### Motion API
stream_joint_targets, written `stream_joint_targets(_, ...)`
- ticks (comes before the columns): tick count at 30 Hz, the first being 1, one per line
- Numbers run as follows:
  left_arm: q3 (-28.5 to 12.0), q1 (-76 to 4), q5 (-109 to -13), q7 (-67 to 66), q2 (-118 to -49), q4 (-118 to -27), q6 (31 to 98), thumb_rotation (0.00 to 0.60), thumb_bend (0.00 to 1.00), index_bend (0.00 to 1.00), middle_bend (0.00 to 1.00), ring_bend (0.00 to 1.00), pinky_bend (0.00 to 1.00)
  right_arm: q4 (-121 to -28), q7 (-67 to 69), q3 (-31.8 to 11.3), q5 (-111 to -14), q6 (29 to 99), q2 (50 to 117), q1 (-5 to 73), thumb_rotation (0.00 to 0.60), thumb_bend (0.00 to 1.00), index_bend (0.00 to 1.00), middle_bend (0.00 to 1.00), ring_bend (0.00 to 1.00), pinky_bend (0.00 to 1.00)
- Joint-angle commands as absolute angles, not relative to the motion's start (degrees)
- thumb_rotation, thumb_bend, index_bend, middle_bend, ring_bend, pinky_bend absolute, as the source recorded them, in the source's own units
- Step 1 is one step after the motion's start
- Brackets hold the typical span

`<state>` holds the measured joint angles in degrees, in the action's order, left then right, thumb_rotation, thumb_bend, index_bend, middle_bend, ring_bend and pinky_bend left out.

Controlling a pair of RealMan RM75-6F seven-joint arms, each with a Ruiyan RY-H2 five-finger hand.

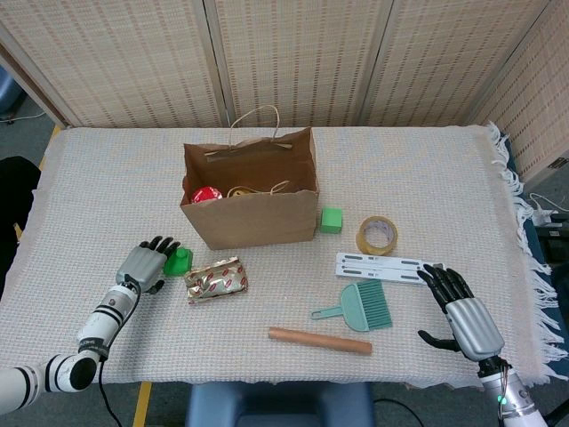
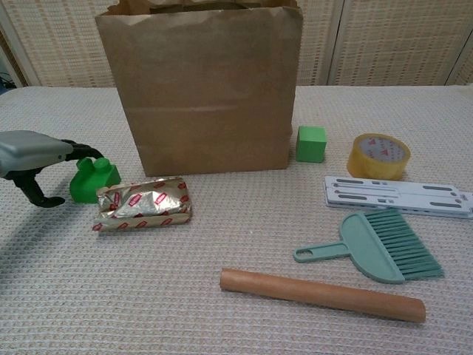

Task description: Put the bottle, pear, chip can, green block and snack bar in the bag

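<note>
I see the green block [image 1: 179,261] at left of centre in the head view, on the cloth just left of the snack bar [image 1: 216,279]. My left hand [image 1: 147,264] is at the block: dark fingers [image 2: 74,150] reach over its top and the thumb curls low on its outer side. The hand covers part of the block in both views, and I cannot tell whether the fingers actually press it or only hover around it, so I cannot call it a grasp. The block stands on the cloth, not lifted.

The snack bar, a crinkled foil wrapper with red marks, lies flat just in front of the paper bag [image 1: 253,218], touching or nearly touching the block. The bag stands upright and open at upper centre. Inside it I make out a red rounded thing [image 1: 205,194] by the left wall; the rest of the interior is in shadow, and the chest view shows only the bag's front wall, with its top cut off by the frame.

A second green cube [image 1: 331,220] sits just beside the bag's right lower corner.

My right hand [image 1: 464,313] rests at lower right in the head view, released, fingers spread, holding nothing. The chest view does not show it.
</note>
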<state>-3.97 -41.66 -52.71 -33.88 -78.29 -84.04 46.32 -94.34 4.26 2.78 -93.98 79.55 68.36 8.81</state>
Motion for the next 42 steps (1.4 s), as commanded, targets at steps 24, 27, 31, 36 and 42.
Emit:
stream_joint_targets(24, -1.8, -43.0, -56.3, -30.4, -80.1, -81.4, 48.8, 0.6, 0.61, 0.67, 0.66, 0.61, 0.76, -95.0, 4.3, 2.7, -93.3, 78.9, 68.0, 8.9, 0.6, 0.07, 0.0, 0.0, 0.0, 0.0)
stream_joint_targets(27, -1.9, -42.2, -56.8, -29.9, -78.2, -82.4, 50.4, 0.6, 0.61, 0.68, 0.67, 0.62, 0.76, -95.0, 4.4, 2.7, -93.4, 79.1, 68.0, 8.8, 0.6, 0.07, 0.0, 0.0, 0.0, 0.0)
stream_joint_targets(31, -3.1, -40.5, -56.2, -28.5, -75.0, -83.9, 53.9, 0.6, 0.61, 0.68, 0.67, 0.62, 0.76, -95.0, 4.3, 2.6, -93.5, 79.2, 68.1, 8.8, 0.6, 0.07, 0.0, 0.0, 0.0, 0.0)
stream_joint_targets(36, -8.1, -36.7, -51.2, -23.4, -71.4, -86.9, 61.4, 0.6, 0.61, 0.68, 0.67, 0.62, 0.76, -94.8, 4.3, 2.6, -93.5, 79.4, 68.2, 8.7, 0.6, 0.07, 0.0, 0.0, 0.0, 0.0)
stream_joint_targets(42, -16.7, -33.8, -44.2, -15.9, -69.2, -89.4, 68.4, 0.6, 0.61, 0.67, 0.66, 0.62, 0.74, -94.8, 3.9, 2.7, -93.8, 79.5, 68.4, 8.7, 0.6, 0.07, 0.0, 0.0, 0.0, 0.0)
